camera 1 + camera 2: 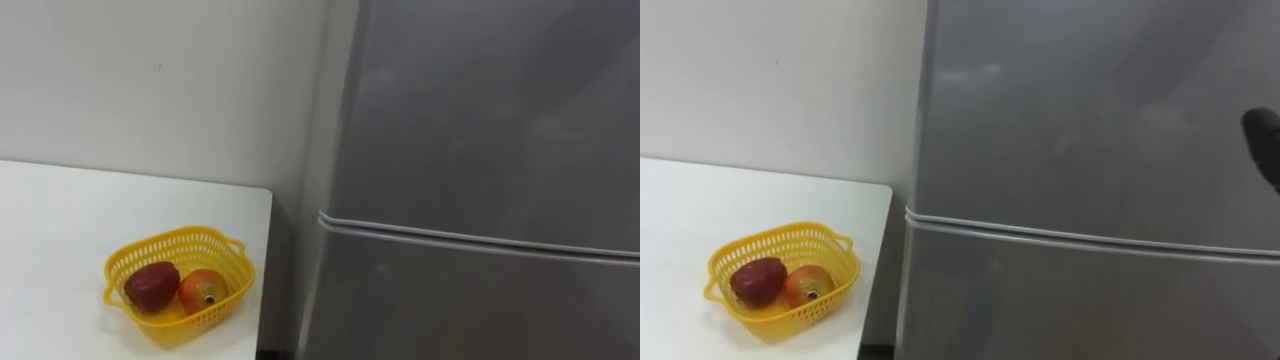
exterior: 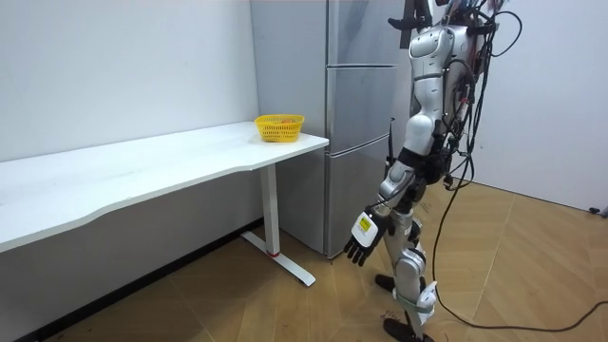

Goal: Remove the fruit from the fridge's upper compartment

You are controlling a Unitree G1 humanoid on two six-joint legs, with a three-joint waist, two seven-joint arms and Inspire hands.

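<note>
Hanging loosely open near the fridge (image 2: pixel 359 142), the left hand (image 2: pixel 362 243) holds nothing.

The fridge (image 1: pixel 480 120) stands shut: its upper door (image 1: pixel 1090 110) and lower door (image 1: pixel 1070 310) lie flat and bar any reach inside. Left of the fridge, past a narrow gap, the white table (image 1: pixel 60 220) carries a yellow basket (image 1: pixel 195 322) near its fridge-side edge; the space before the fridge's doors is open

One fridge (image 1: pixel 480 150), one table (image 1: pixel 60 230), one yellow basket (image 1: pixel 176 236), one dark-red fruit (image 1: pixel 151 286), one orange fruit (image 1: pixel 203 291).
</note>
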